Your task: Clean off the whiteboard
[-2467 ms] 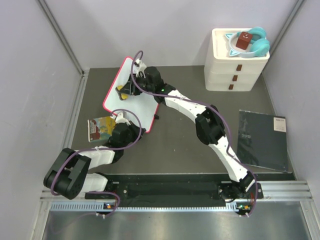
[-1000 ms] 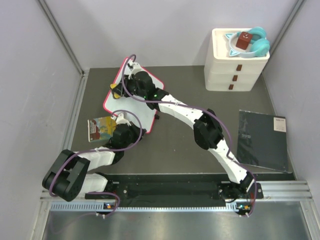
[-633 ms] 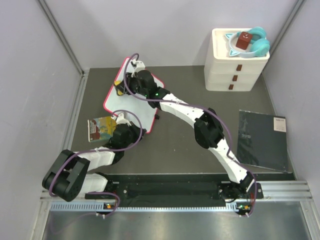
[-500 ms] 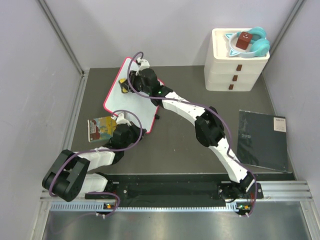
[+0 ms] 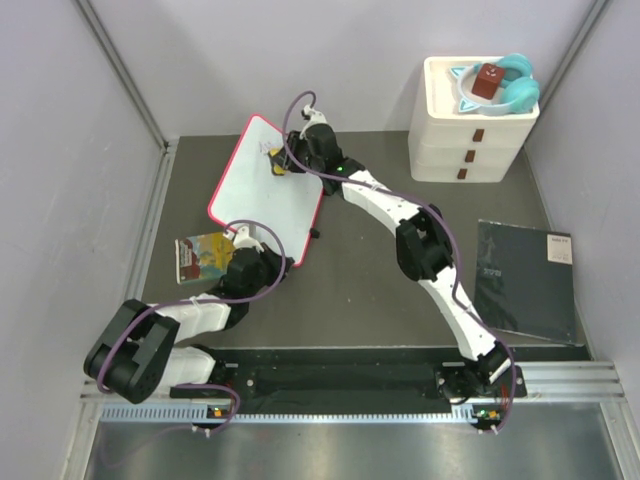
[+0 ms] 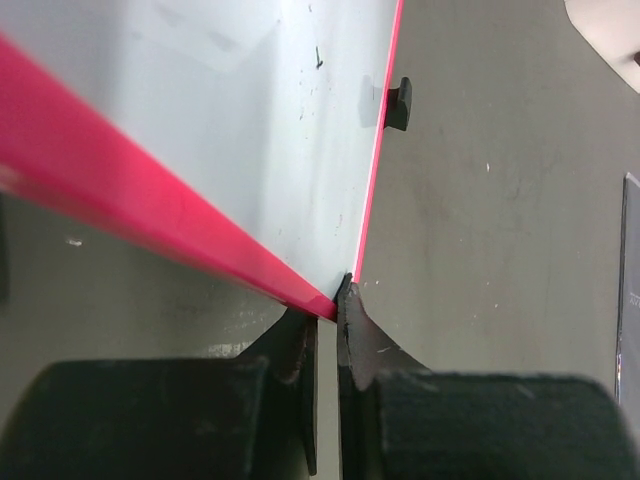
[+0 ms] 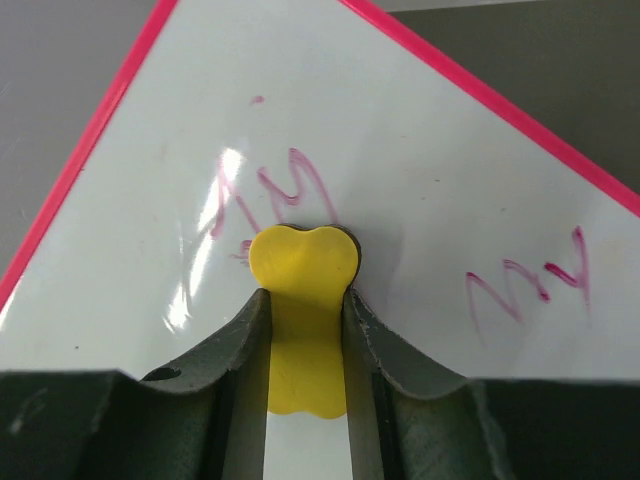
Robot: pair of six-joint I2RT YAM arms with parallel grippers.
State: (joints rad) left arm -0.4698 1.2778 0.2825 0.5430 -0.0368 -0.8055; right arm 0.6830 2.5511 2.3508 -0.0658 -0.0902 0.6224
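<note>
Right tool [image 7: 305, 300] grips a yellow eraser [image 7: 303, 258] against red scribbles [image 7: 525, 285] on the whiteboard [image 7: 430, 190], indistinct from overhead.

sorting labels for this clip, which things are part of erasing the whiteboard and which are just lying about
In the job:
whiteboard with red scribbles
yellow eraser, held in the right claw
left claw, pinching the board's near corner

Lying about:
white drawer unit
teal headphones and brown block on top of it
dark sheet
colourful booklet
</note>
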